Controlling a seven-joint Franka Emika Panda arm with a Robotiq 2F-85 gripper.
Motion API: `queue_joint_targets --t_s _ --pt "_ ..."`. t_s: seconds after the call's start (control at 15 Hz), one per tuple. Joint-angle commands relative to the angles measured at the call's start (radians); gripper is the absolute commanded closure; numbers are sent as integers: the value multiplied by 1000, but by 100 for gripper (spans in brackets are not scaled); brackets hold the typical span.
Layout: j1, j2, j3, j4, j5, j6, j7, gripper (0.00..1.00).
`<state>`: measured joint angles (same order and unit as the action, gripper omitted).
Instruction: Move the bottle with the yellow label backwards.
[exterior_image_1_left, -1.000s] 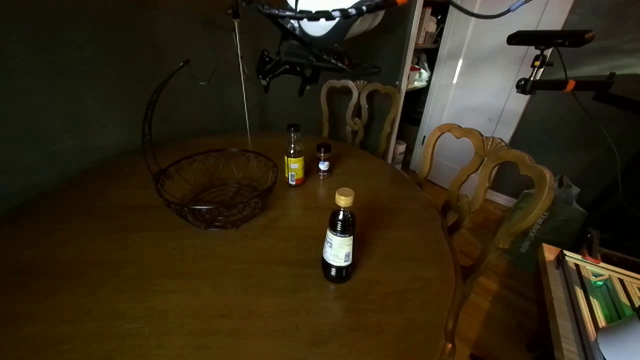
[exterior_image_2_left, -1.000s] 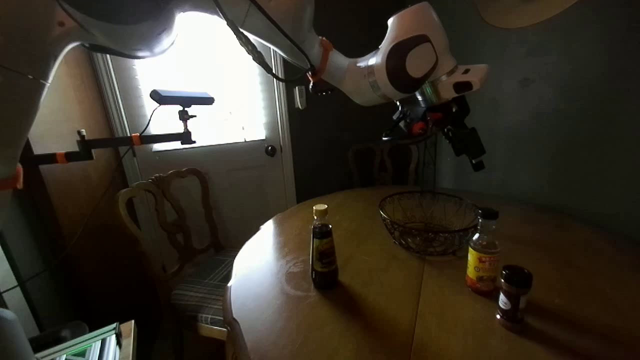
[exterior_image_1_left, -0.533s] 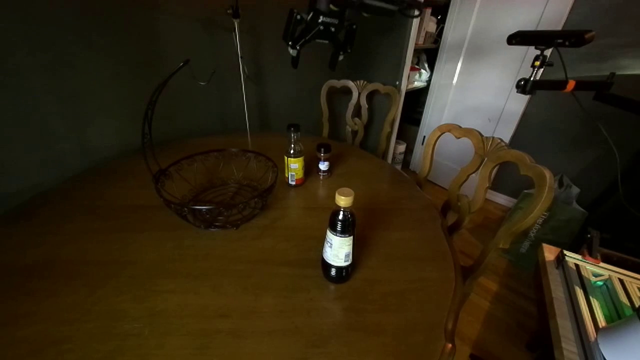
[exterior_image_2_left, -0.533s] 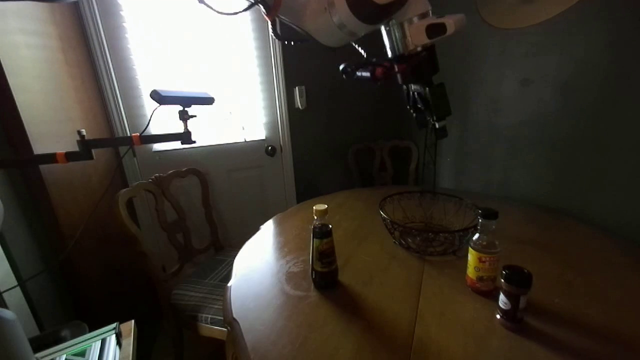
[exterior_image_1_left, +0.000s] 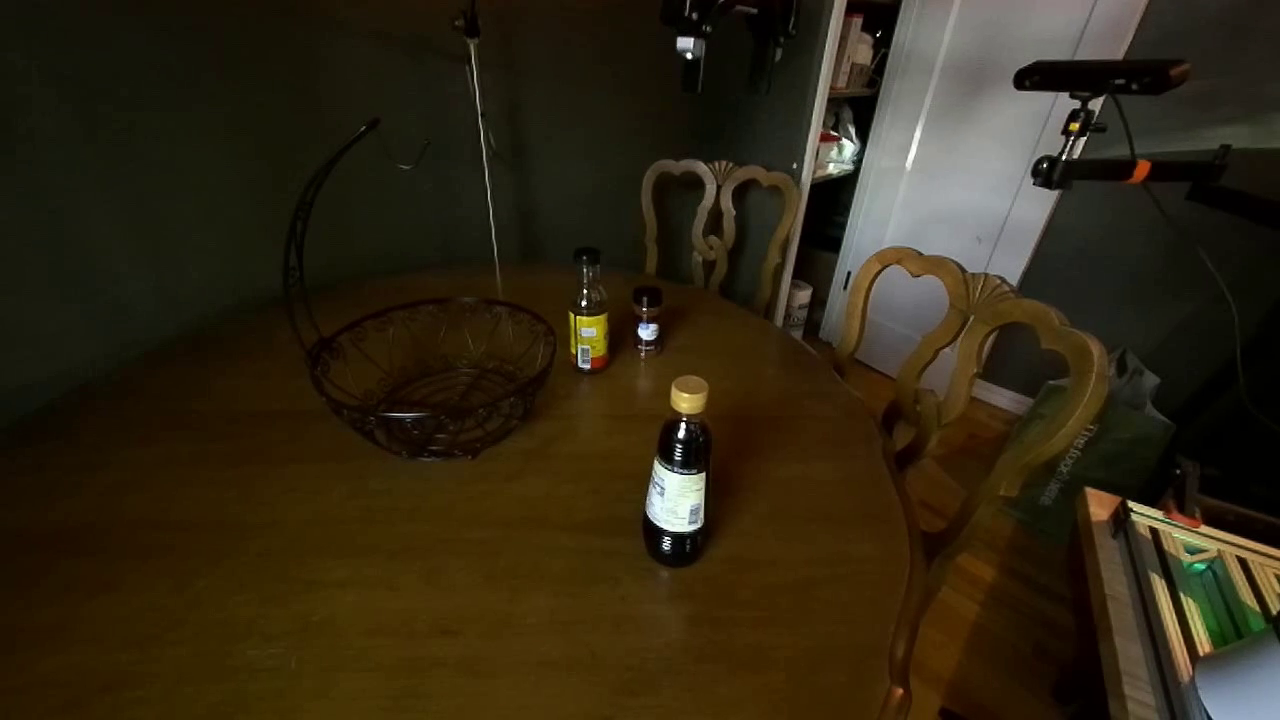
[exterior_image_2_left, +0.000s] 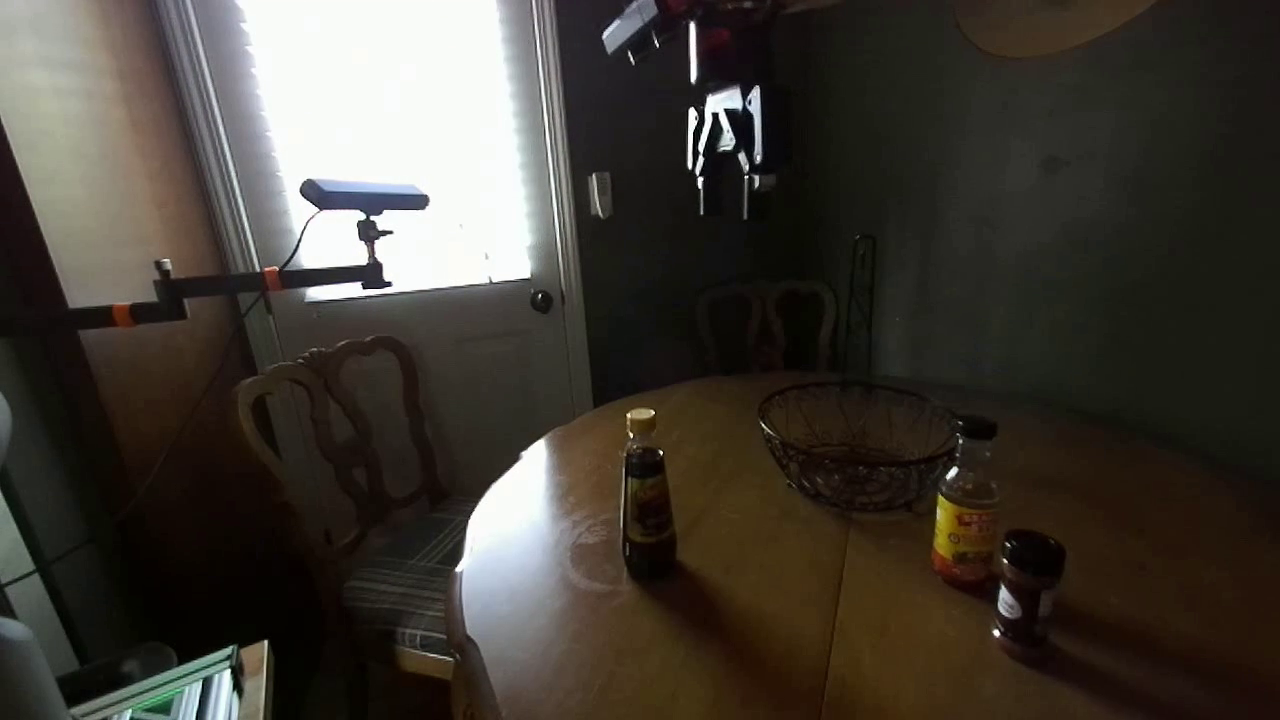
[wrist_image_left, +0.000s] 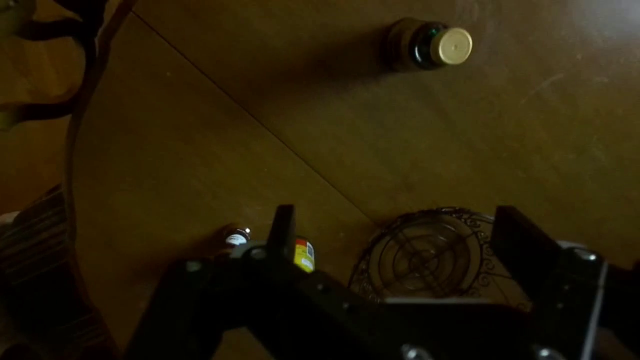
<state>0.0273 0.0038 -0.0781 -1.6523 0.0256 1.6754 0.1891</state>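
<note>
The bottle with the yellow label (exterior_image_1_left: 589, 338) stands upright on the table in both exterior views (exterior_image_2_left: 966, 530). It has a dark cap and clear brownish glass. In the wrist view only part of its yellow and red label (wrist_image_left: 304, 256) shows; the rest is hidden behind a finger. My gripper (exterior_image_2_left: 724, 203) is open and empty, high above the table and apart from the bottle. It points down. At the top of an exterior view only its fingers (exterior_image_1_left: 728, 72) show. In the wrist view the open fingers (wrist_image_left: 395, 220) frame the basket far below.
A dark wire basket (exterior_image_1_left: 440, 405) with a tall curved handle stands beside the yellow-label bottle. A tiny dark bottle (exterior_image_2_left: 1027, 595) stands close on its other side. A larger dark bottle with a gold cap (exterior_image_1_left: 680, 490) stands farther off. Chairs (exterior_image_1_left: 960, 330) stand around the table edge.
My open gripper has risen and swung across, right in one exterior view and left in another, turning from tilted to pointing down. The bottles and basket have not moved.
</note>
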Motion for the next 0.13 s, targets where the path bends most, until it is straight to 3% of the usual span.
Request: queue_joint_targets --t_s 0.0,0.07 --pt "-20 0 21 4 3 -11 -14 0" --pt "-20 0 22 3 4 -13 -21 0"
